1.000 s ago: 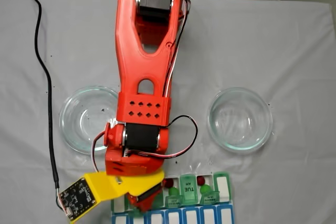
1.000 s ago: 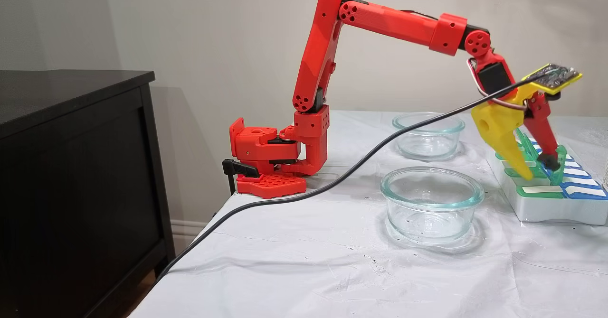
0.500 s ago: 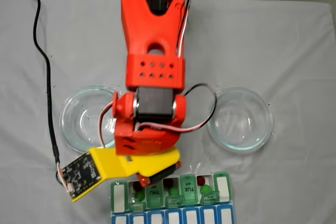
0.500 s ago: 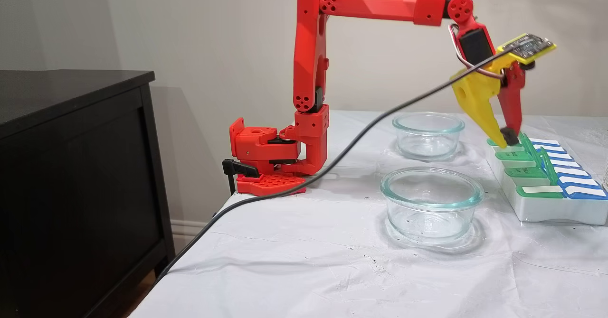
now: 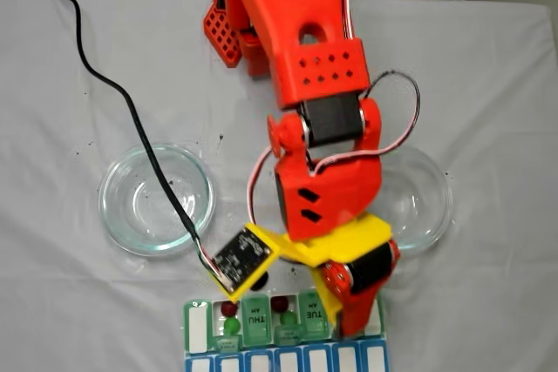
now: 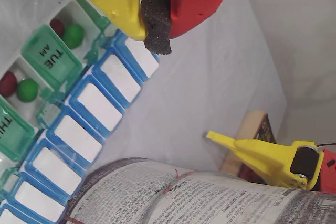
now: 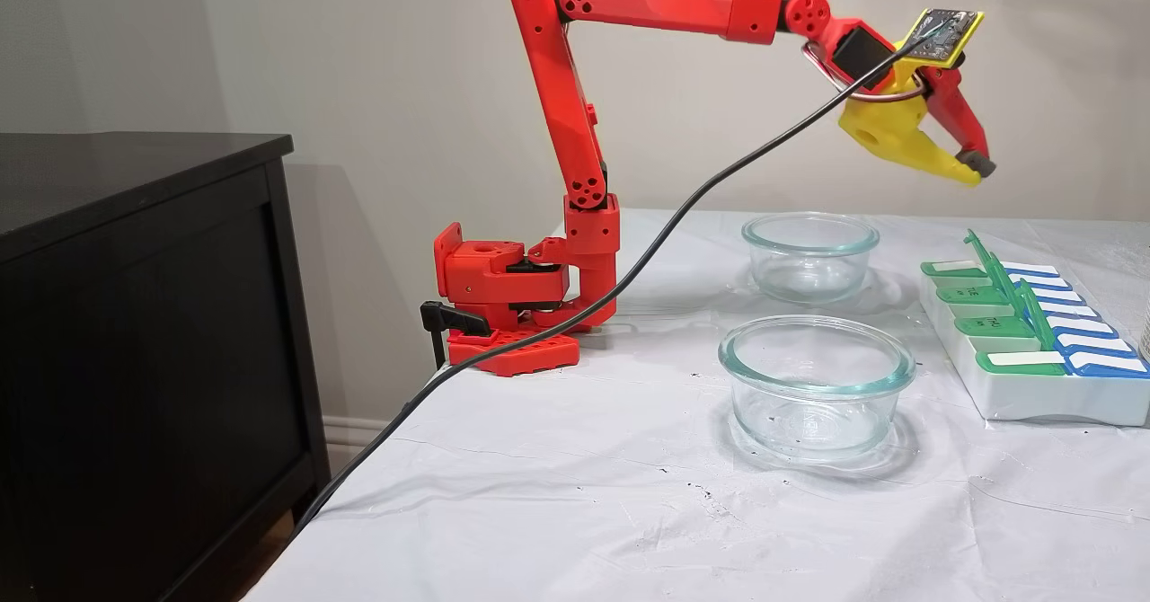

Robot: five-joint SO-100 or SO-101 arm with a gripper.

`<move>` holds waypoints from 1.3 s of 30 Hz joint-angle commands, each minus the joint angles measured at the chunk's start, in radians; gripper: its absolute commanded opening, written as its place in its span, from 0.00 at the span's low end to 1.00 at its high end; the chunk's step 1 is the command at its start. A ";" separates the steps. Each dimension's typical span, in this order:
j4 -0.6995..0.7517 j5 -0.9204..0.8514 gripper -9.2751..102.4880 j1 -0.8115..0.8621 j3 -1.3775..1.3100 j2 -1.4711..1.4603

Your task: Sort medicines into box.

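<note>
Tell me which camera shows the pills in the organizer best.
The wrist view: red and green balls sit large in the box's open compartments. A fixed view from above shows them small; the side fixed view shows the box, its lids up.

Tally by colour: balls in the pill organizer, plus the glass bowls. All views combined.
Red balls: 3
Green balls: 3
Glass bowls: 2
Total: 8
</note>
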 commanded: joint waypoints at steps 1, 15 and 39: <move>-0.158 0.003 0.08 -0.012 -0.006 -0.025; -0.258 0.005 0.08 -0.052 0.091 -0.120; 0.104 0.046 0.08 -0.025 -0.026 -0.123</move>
